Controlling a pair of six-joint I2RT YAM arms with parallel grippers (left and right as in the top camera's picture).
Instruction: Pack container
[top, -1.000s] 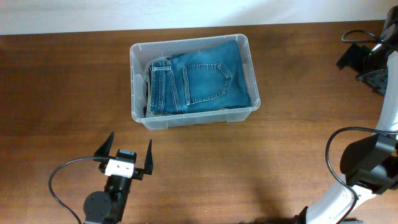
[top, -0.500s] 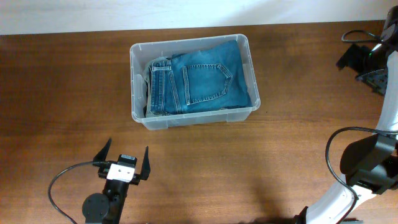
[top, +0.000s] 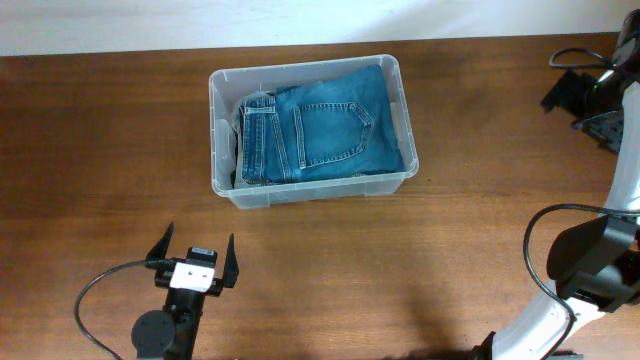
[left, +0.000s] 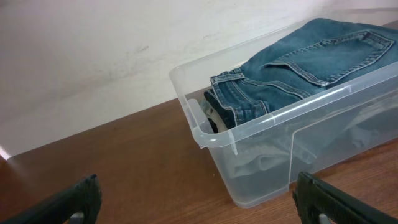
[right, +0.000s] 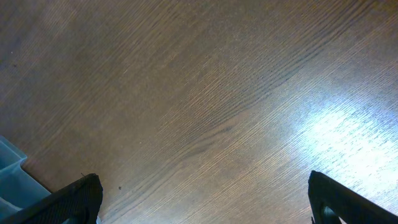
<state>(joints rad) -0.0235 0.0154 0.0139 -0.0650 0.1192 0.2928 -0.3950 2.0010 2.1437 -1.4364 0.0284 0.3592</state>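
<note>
The container is a clear plastic bin at the table's middle back. Folded blue jeans lie inside it and fill most of it; its floor is hidden under them. My left gripper is open and empty, near the front left of the table, well in front of the bin. In the left wrist view the bin's corner and the jeans lie beyond the open fingers. My right gripper is at the far right edge, open and empty over bare wood.
The brown wooden table runs around the bin. A black cable loops beside the left arm. The right arm's base and cable stand at the front right. A white wall runs behind the table.
My left gripper has drawn back toward the table's front edge, away from the bin, still open. The right arm, bin and jeans have not moved.
</note>
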